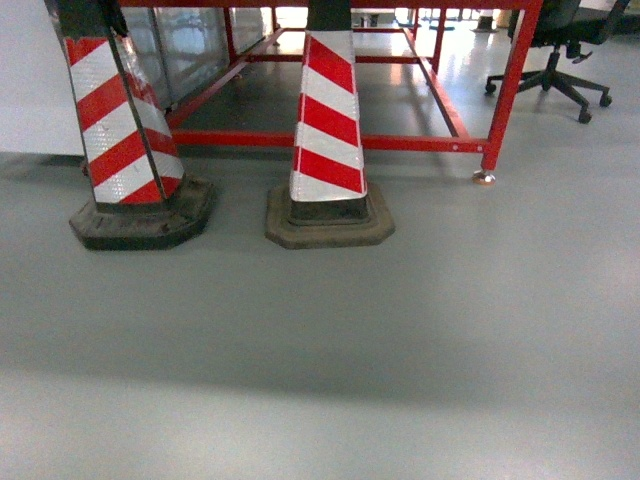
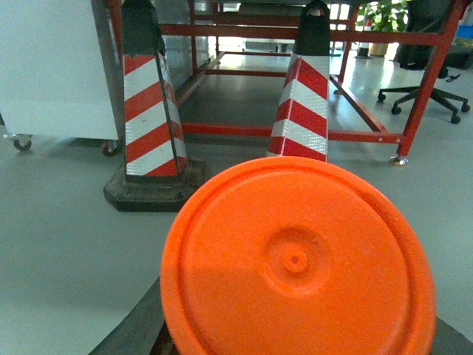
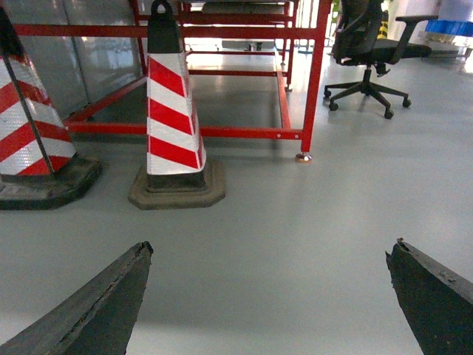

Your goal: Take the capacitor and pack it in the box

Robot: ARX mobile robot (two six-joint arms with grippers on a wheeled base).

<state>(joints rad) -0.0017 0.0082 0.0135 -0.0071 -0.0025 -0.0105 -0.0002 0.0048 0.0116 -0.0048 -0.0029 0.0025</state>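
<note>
- An orange round capacitor [image 2: 298,260] fills the left wrist view, hiding the left fingers; they grip it.
- Right fingers [image 3: 89,307] stand wide apart, empty, above the grey floor [image 1: 400,340].
- Beyond stand two red-white striped cones [image 1: 327,130], the red frame [image 1: 510,90] behind them, an office chair [image 1: 560,55] right of it.
- No box shows.

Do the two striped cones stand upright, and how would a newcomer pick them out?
Start at the red metal frame across the back of the floor. Two red-and-white cones stand before it; both are upright in the head view, each on an octagonal dark base.
</note>
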